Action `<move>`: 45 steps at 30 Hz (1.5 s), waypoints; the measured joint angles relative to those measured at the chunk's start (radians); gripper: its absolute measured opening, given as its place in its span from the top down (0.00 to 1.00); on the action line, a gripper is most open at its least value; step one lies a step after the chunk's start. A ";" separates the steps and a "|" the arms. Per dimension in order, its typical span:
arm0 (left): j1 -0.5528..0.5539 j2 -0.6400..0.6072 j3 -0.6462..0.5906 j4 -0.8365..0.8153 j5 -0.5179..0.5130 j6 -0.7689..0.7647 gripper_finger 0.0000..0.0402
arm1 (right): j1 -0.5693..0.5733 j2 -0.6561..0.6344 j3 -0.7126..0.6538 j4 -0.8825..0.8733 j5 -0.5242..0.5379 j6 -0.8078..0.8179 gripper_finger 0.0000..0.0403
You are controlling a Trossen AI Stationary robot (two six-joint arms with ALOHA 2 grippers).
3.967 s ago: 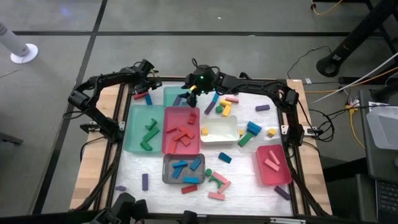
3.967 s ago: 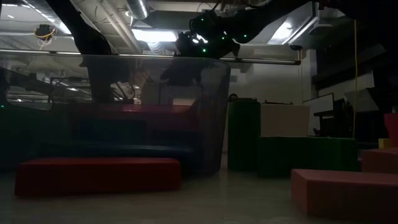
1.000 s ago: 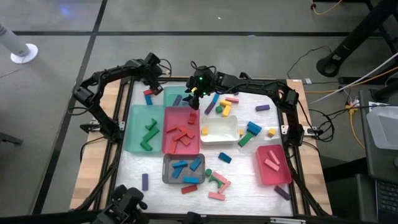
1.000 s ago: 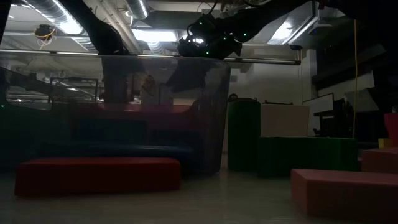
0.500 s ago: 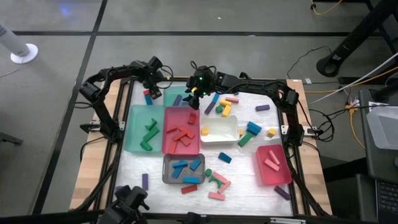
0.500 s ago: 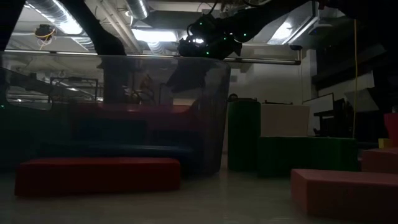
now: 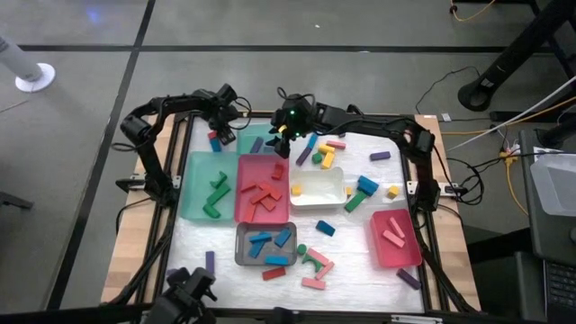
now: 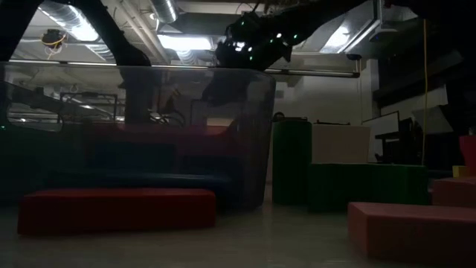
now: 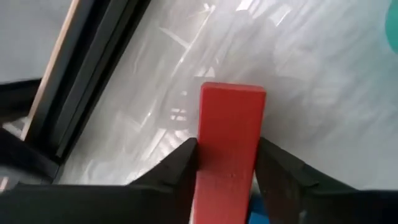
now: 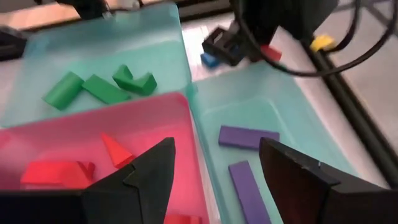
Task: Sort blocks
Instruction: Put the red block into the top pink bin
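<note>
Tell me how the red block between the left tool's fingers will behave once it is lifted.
The red block looks like a solid flat-sided bar, so it is probably stiff and should not roll. Its faces look smooth, so it might slip if the left tool pinches lightly. It sticks out well past the fingers, so it could pivot in the grip.

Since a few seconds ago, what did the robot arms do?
The left gripper turned at the table's far edge and came down around a red block, its fingers closing beside it. The right gripper stayed open over the trays; the red block moved too.
</note>
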 joint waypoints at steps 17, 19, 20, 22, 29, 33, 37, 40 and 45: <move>-0.025 -0.204 0.206 -0.235 0.266 -0.235 0.75 | -0.029 -0.245 0.002 -0.500 0.349 0.070 0.42; -0.050 -0.237 0.203 -0.247 0.406 -0.312 0.74 | -0.060 -0.244 0.002 -0.577 0.330 0.069 0.42; -0.067 -0.250 0.198 -0.248 0.471 -0.347 0.74 | -0.077 -0.241 0.002 -0.623 0.309 0.067 0.42; -0.113 -0.274 0.192 -0.256 0.581 -0.400 0.73 | -0.109 -0.226 0.002 -0.702 0.289 0.054 0.42; -0.363 -0.304 0.161 -0.263 0.658 -0.426 0.72 | -0.210 -0.189 -0.032 -0.835 0.276 -0.006 0.42; -0.496 -0.305 0.161 -0.230 0.656 -0.398 0.69 | -0.242 -0.187 -0.112 -0.804 0.262 -0.035 0.42; -0.588 -0.305 0.161 -0.177 0.621 -0.369 0.65 | -0.259 -0.186 -0.205 -0.784 0.263 -0.064 0.42; -0.637 -0.305 0.161 -0.144 0.541 -0.326 0.63 | -0.263 -0.186 -0.278 -0.739 0.263 -0.091 0.42; -0.681 -0.305 0.161 -0.110 0.343 -0.328 0.60 | -0.263 -0.186 -0.386 -0.630 0.263 -0.107 0.42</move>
